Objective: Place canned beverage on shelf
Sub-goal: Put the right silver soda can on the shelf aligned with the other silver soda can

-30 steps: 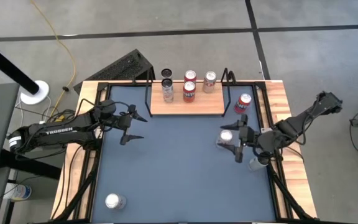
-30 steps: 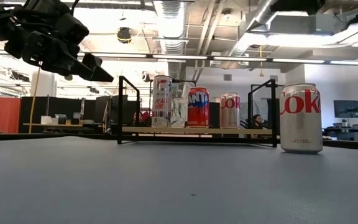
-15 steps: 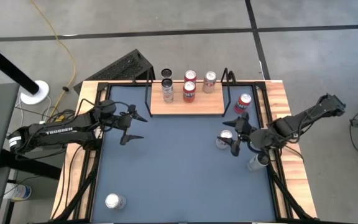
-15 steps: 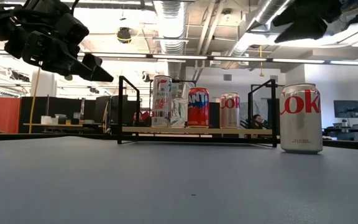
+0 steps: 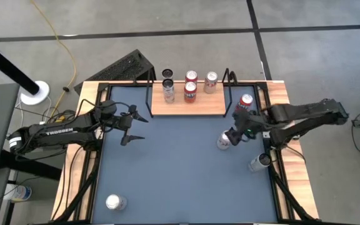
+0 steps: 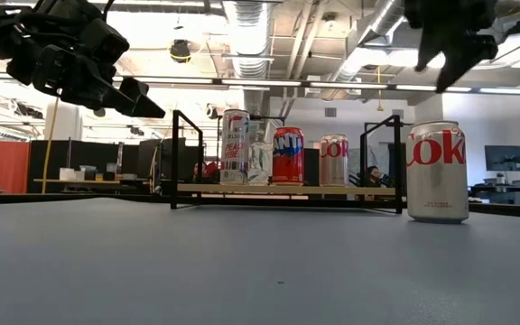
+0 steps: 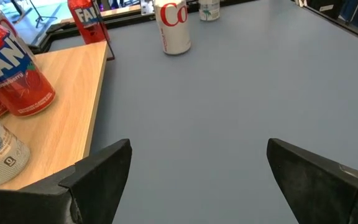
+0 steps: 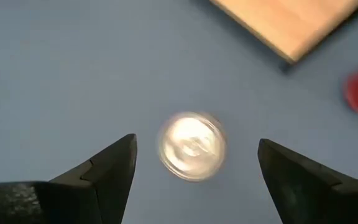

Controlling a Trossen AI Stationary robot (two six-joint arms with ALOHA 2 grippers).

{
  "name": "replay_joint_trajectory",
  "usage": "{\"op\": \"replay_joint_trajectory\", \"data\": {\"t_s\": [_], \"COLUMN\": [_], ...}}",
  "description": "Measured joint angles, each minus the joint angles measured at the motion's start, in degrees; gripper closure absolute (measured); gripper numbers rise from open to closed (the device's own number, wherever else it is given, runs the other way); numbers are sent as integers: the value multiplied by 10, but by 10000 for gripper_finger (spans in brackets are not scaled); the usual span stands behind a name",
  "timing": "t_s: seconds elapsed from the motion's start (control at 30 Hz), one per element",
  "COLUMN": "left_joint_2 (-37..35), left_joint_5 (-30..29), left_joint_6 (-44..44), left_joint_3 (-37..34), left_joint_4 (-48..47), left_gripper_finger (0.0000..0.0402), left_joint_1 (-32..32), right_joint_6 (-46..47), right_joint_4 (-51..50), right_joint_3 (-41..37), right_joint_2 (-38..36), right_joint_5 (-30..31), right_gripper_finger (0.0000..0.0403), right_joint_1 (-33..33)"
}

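while your right hand (image 5: 237, 127) hangs spread open above the upright silver coke can (image 5: 224, 140) on the dark-blue bench (image 5: 180, 169), you have bare bench all round it. the small light-wood shelf on a black wire frame (image 5: 189, 105) sits at the far edge. your left hand (image 5: 137, 127) waits open near the shelf's left end.

I read "TROSSEN" in white along the left arm (image 5: 58, 131). The silver can (image 6: 437, 171) standing on the worktop (image 6: 242, 271) says "Coke" in red. A red can (image 6: 287, 155) on the shelf (image 6: 287, 189) reads "FANTA".
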Motion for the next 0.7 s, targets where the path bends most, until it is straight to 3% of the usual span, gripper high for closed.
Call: {"op": "replay_joint_trajectory", "data": {"t_s": [0.13, 0.37, 0.7], "left_joint_2": [0, 0, 0], "left_joint_5": [0, 0, 0], "left_joint_6": [0, 0, 0], "left_joint_3": [0, 0, 0], "left_joint_4": [-1, -4, -7], "left_gripper_finger": [38, 38, 38], "left_joint_1": [0, 0, 0], "right_joint_6": [0, -64, -96], "right_joint_4": [-88, -89, -105], "right_joint_3": [43, 70, 71], "right_joint_2": [66, 152, 201], "right_joint_5": [-72, -162, -180], "right_gripper_finger": [82, 82, 82], "right_joint_1": [-41, -86, -114]}}
